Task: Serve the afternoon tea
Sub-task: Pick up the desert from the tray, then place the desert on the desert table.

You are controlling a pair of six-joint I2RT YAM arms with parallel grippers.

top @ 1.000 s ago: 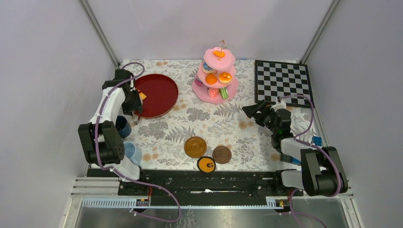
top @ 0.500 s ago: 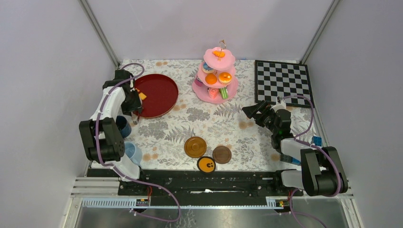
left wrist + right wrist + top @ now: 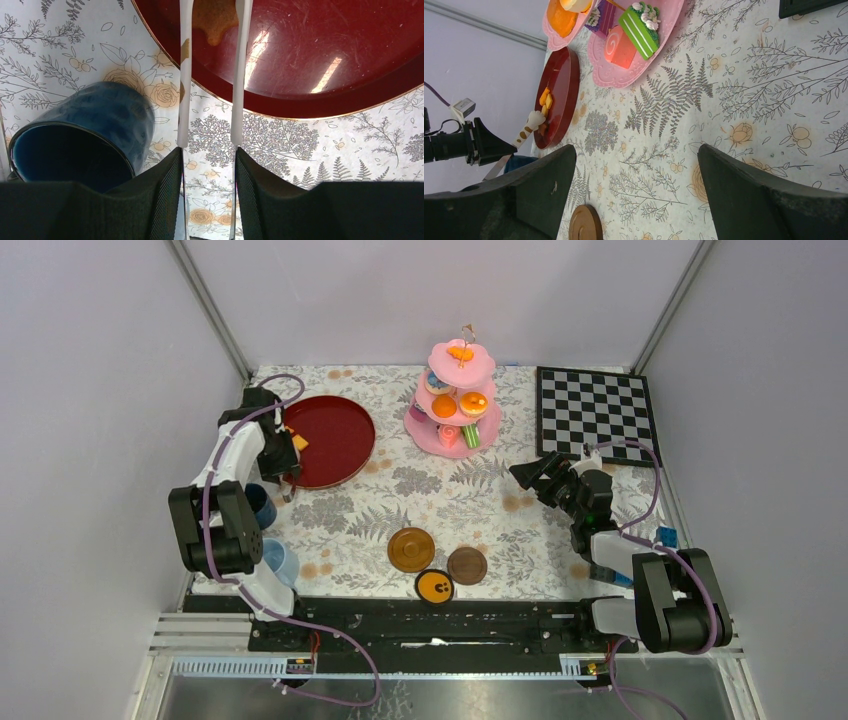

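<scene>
Since the earlier frames, only the left arm's elbow has shifted slightly away from the near edge. Both grippers and all items sit where they were.

1. Left gripper (image 3: 292, 448): I see it over the near-left rim of the red tray (image 3: 340, 430). Its fingers (image 3: 185, 75) stand part-way apart. The brown star biscuit (image 3: 215, 22) lies on the tray in the gap between the arms of the white tongs it holds. The tongs' tips run out of the wrist view, so I cannot tell whether the biscuit is clamped.
2. Right gripper (image 3: 636, 200): jaws spread wide, nothing between them, above the patterned surface (image 3: 450, 500) near the chessboard (image 3: 595, 410).
3. Pink cake stand (image 3: 425, 435): at the far middle of the surface, just right of the tray. Its bottom tier carries a green slice (image 3: 639, 30) beside a pink roll (image 3: 616, 47).
4. Dark-blue cup (image 3: 100, 130): on the surface just beside the tray's rim. The light-blue cup (image 3: 278, 562) stands nearer the left arm's base.
5. Two brown saucers (image 3: 411, 549) (image 3: 466, 565): near the front edge, close together.
</scene>
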